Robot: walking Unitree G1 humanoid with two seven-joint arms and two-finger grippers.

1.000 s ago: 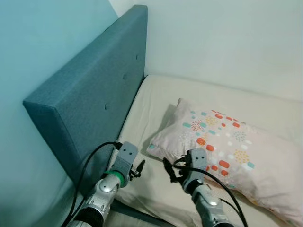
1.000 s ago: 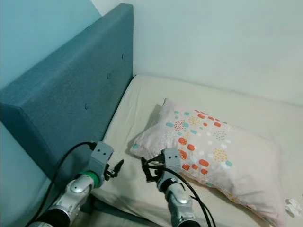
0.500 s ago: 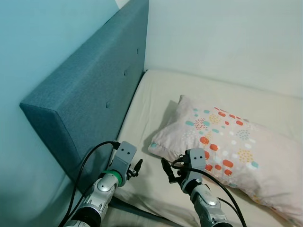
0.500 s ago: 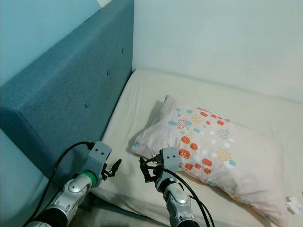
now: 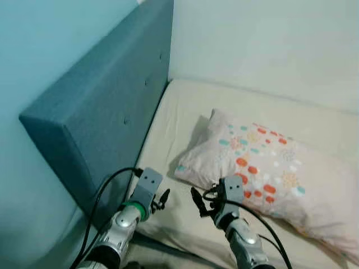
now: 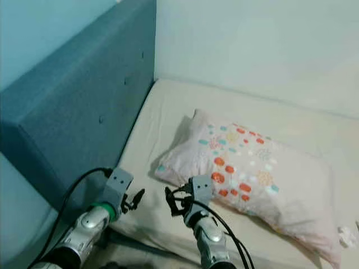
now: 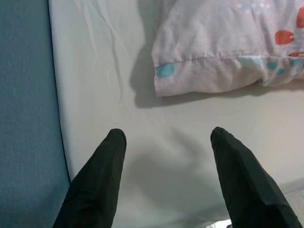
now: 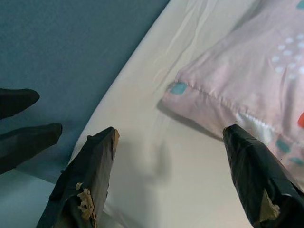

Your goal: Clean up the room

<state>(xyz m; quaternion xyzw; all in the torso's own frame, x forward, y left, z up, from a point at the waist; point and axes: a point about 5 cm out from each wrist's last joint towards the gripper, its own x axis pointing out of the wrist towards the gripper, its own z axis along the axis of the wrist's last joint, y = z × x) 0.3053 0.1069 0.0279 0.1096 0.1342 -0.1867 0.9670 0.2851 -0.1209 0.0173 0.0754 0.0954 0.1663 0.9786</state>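
My left end effector [image 5: 162,198] is hovering over the near corner of the bed, fingers spread wide with nothing between them. In the left wrist view the two black fingers [image 7: 99,178] frame bare sheet, and the pillow's corner sits just past the tips, not touching. The right end effector [image 5: 197,200] is just beside it, also spread wide and empty; one finger [image 8: 85,185] looks chewed up, with tan scuffs on the pad. Both are low above the mattress, close together, at about 6 o'clock in the head view.

Going outward: the pillow [image 5: 263,171], pale pink with orange, teal and white spots, lies flat on the cream mattress [image 5: 185,106], running from centre out toward 4 o'clock, its near corner right by my right end effector. The teal padded headboard [image 5: 106,106] runs along the bed's edge from 8 up to 11 o'clock. A small white crumpled thing [image 6: 346,235] sits on the bed at about 4 o'clock; I can't tell what it is.
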